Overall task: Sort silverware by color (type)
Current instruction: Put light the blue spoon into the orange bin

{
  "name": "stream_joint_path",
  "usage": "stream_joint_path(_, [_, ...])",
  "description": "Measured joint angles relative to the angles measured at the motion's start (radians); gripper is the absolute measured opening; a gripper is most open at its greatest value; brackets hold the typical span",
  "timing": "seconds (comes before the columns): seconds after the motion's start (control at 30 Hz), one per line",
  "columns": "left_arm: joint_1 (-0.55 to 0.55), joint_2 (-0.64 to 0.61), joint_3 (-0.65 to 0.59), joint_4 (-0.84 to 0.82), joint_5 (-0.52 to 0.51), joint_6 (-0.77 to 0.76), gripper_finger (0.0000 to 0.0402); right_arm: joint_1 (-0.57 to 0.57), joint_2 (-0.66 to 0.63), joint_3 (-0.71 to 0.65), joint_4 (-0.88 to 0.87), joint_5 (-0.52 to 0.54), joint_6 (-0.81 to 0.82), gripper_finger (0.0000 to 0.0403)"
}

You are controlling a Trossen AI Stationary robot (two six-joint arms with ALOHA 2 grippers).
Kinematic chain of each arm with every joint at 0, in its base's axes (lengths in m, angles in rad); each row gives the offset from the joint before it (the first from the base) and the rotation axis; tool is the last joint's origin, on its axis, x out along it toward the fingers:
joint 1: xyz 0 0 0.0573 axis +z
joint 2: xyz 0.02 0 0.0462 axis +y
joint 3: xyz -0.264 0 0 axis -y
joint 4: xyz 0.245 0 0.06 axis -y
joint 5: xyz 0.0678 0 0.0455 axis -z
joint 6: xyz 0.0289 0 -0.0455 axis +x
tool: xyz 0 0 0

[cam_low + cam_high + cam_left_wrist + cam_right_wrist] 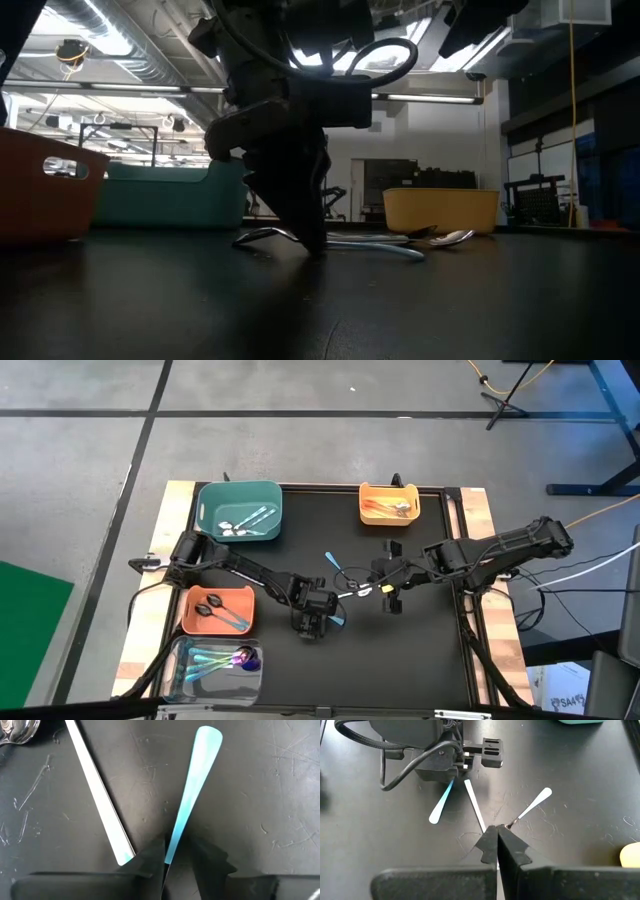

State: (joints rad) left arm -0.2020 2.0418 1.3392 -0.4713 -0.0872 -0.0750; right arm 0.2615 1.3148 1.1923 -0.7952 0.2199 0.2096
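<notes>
Down at the middle of the black mat (420, 650), the left gripper (172, 862) stands with its fingertips on either side of a teal-blue spoon (192, 785) — the handle runs between the two dark tips, which are closing on it. Just beside it lies a silver spoon (97, 795) flat on the mat. The right gripper (496, 842) hangs near, fingers pressed together with nothing between them; another blue spoon (534, 803) lies by its tips. Around the mat sit four bins — a teal bin (240, 510) with silver spoons, a yellow bin (390, 502) with copper ones, an orange bin (216, 610) with black ones, and a clear bin (215, 668) holding blue and purple ones.
</notes>
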Motion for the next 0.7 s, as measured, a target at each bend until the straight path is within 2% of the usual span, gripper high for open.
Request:
stream_joint_path(0.43, [0.000, 0.000, 0.000, 0.000, -0.007, 0.000, 0.0008, 0.000, 0.000, 0.000, 0.000, 0.000, -0.005, 0.0000])
stream_joint_path(0.7, [0.000, -0.001, -0.001, 0.013, -0.012, 0.000, 0.0008, 0.000, 0.000, 0.000, 0.000, 0.000, -0.006, 0.0000])
